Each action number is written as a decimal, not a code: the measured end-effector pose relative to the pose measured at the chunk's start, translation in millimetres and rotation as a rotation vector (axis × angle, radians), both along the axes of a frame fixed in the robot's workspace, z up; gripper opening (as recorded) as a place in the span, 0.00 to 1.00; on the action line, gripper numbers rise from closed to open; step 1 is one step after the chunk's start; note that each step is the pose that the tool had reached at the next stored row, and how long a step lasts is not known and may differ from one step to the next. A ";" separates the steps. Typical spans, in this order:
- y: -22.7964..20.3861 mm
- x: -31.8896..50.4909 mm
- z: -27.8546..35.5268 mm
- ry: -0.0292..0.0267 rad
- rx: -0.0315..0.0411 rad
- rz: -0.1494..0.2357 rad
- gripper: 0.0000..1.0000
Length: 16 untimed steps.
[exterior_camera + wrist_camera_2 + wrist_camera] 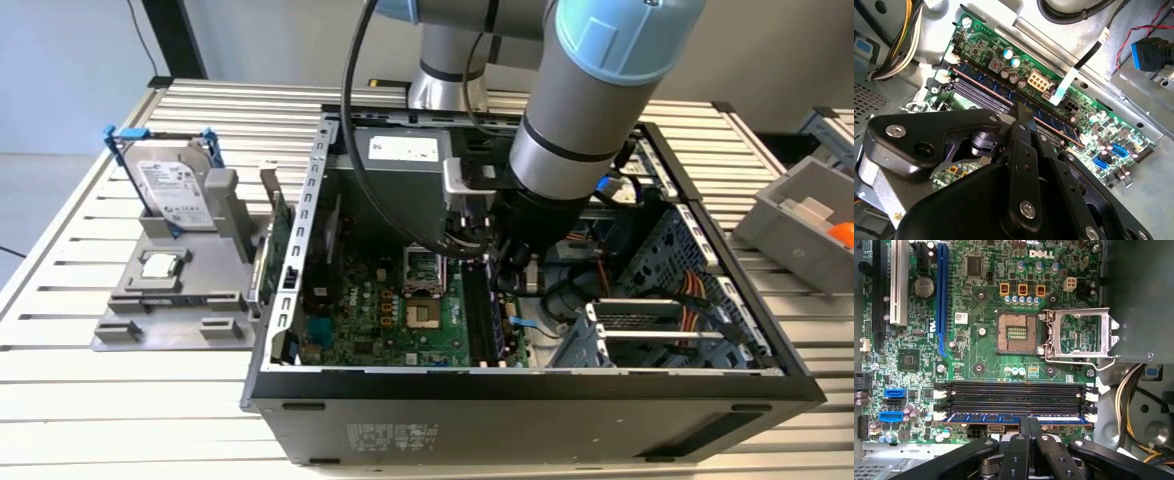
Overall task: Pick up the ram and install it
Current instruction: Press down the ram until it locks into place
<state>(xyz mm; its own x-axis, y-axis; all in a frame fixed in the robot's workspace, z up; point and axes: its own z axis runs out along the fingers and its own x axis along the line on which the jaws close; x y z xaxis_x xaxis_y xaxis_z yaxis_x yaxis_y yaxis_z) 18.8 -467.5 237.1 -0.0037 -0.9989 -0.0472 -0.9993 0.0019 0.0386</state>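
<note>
The ram (979, 417), a thin blue-green stick with dark chips, stands on edge in the slot of the black motherboard slots (1014, 395) nearest my gripper. It also runs as a dark strip with a copper edge, the ram (1054, 122), in the second wrist view. My gripper (1029, 422) sits over the stick's middle, its black fingers (1021, 117) drawn together on the top edge. In the exterior view the arm reaches down into the open computer case (534, 385), and the gripper (497, 275) is low over the slots.
The processor socket (1016, 335) stands open with its metal frame lifted. Yellow and black cables (1134, 405) hang by the slots' end. Outside the case, a hard drive (180, 190) and a small square chip (160, 265) rest on a grey holder (174, 325).
</note>
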 end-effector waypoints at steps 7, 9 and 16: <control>-1.2 0.0 -4.4 0.0000 -0.0027 0.000 0.00; -2.1 0.0 -7.3 0.0000 -0.0032 0.000 0.00; -5.0 -0.1 -18.5 0.0003 -0.0047 0.000 0.00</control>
<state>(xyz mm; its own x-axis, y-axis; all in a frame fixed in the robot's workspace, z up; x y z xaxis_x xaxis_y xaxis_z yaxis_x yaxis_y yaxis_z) 18.7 -472.5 218.6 -0.0036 -0.9991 -0.0425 -0.9992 0.0020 0.0389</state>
